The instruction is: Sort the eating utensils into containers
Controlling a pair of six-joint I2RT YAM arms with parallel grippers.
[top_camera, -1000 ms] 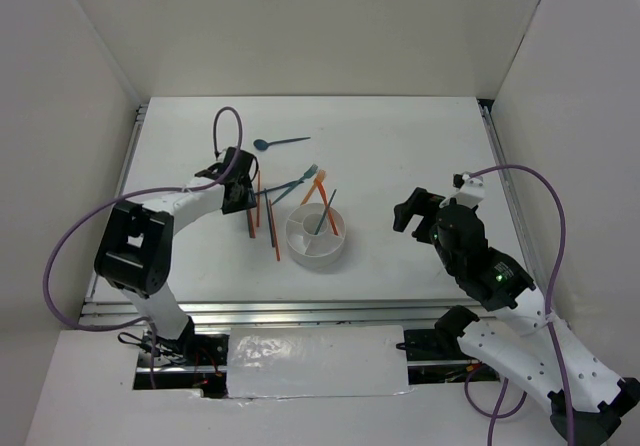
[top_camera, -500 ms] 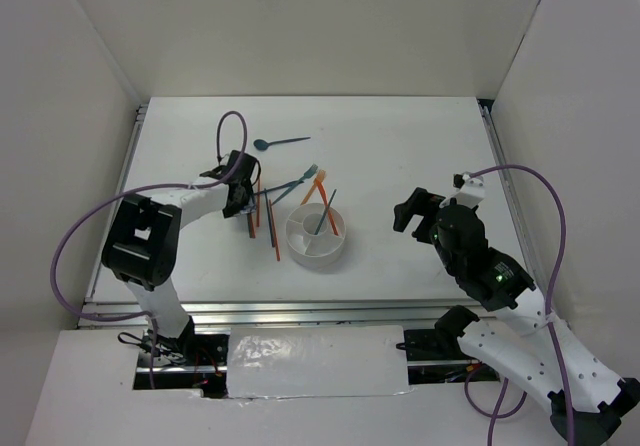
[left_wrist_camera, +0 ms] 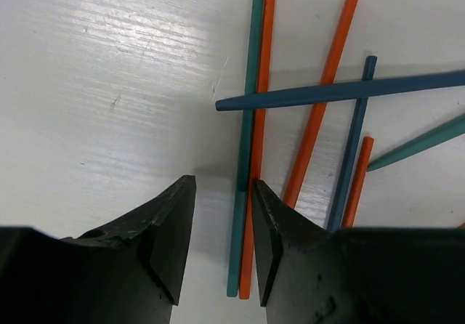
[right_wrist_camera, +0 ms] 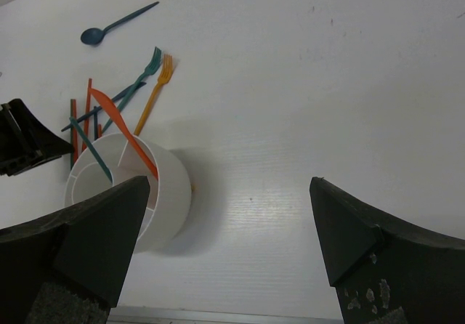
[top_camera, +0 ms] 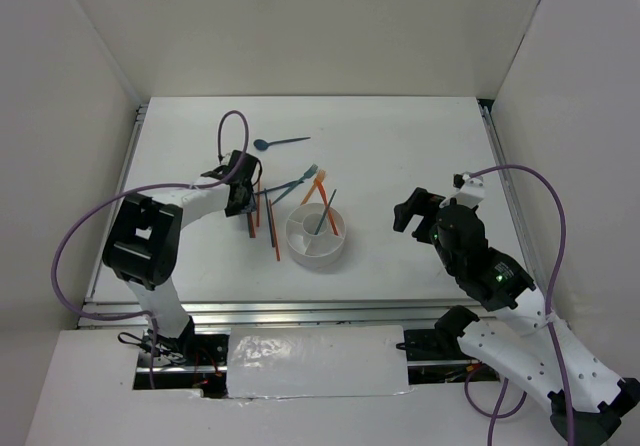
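Left end effector [left_wrist_camera: 221,215] nearer, astride chopsticks [left_wrist_camera: 254,120]

White holder [top_camera: 316,258]; blue spoon [top_camera: 280,142]; orange, teal chopsticks [left_wrist_camera: 248,157].

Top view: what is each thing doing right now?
Blue spoon: lying flat, alone.
Teal fork: lying flat.
Orange fork: lying flat beside it.
Loose chopsticks: lying flat, some crossed.
White holder: upright, orange piece and teal piece leaning inside.
Left end effector: open, straddling two chopstick ends.
Right end effector: open, empty.
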